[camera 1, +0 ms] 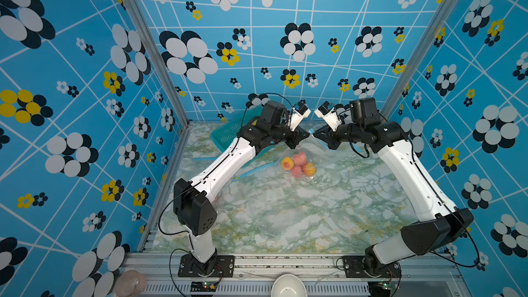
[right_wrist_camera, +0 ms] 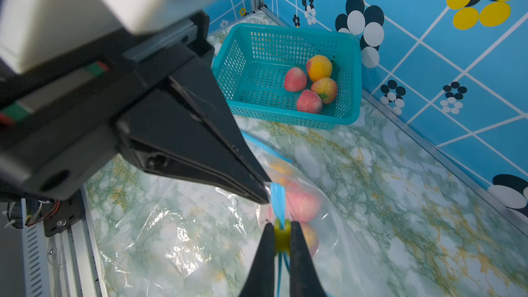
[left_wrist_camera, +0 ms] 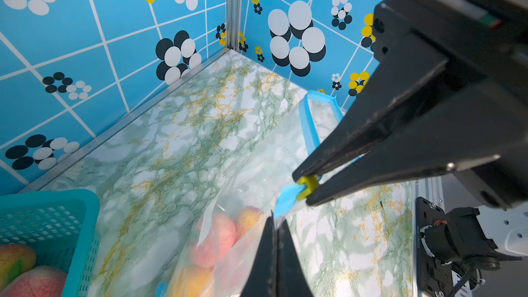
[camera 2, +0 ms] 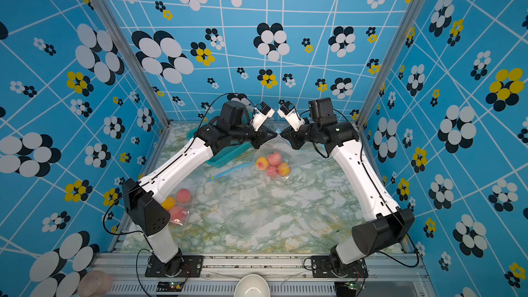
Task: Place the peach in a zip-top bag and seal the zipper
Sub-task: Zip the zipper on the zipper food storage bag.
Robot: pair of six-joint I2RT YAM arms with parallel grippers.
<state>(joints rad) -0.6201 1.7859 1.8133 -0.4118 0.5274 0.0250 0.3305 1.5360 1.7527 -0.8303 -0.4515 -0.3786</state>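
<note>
Yellow slider [right_wrist_camera: 282, 238] — visible only in wrist views — sits clamped in right pincer [right_wrist_camera: 282, 225]; left pincer [left_wrist_camera: 275, 220] nips bag [left_wrist_camera: 285, 198].

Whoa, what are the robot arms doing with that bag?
They hold the top of a clear bag between them, with four peaches inside. The left gripper pinches one end of the blue zip, and the right gripper is clamped on the yellow slider right beside it. The rest of the zip looks open. In the basket lie other peaches.
</note>
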